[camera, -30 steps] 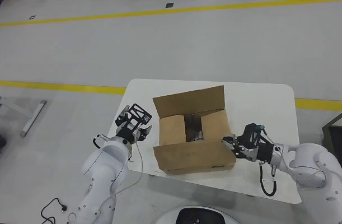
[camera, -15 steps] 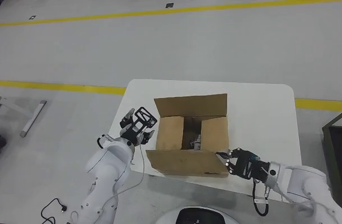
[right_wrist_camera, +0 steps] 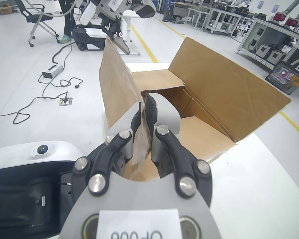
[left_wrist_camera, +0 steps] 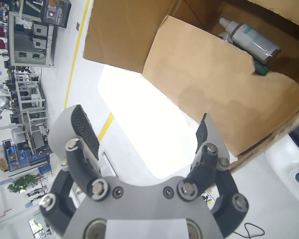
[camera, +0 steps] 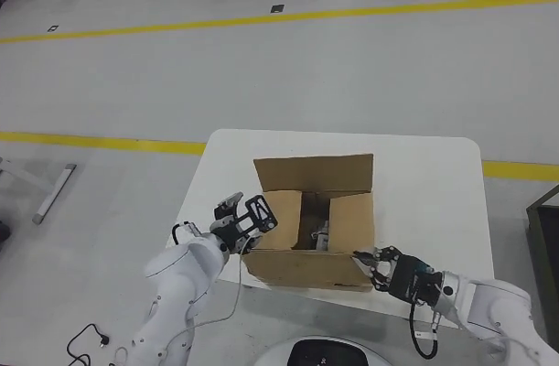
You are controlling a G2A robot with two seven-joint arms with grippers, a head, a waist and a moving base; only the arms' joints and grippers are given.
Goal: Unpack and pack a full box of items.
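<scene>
Your box (camera: pixel 284 215) sits in the middle of the white bench (camera: pixel 425 174), far flap standing up and the two side flaps part folded over the opening. Inside, a white bottle (left_wrist_camera: pixel 249 39) with a teal label lies on top of a dark green item (left_wrist_camera: pixel 261 68). Your right pincer (camera: pixel 366 263) is slightly open around the near flap (right_wrist_camera: pixel 117 80) close to its right end, with the cardboard still between both pads. Your left pincer (camera: pixel 259 220) is spread wide and holds nothing. It hangs at the box's near left corner, one fingertip just beside that same flap's edge. The cardboard looks light and stiff across its face but ready to crease or tear at the edge. I would grip it with the pads flat on the board, one pincer towards each end, and swing it about its fold rather than tug. The box seems light enough to slide on the smooth bench. The bottle looks hard, round and slick, so take it across the body, not at the narrow cap.
</scene>
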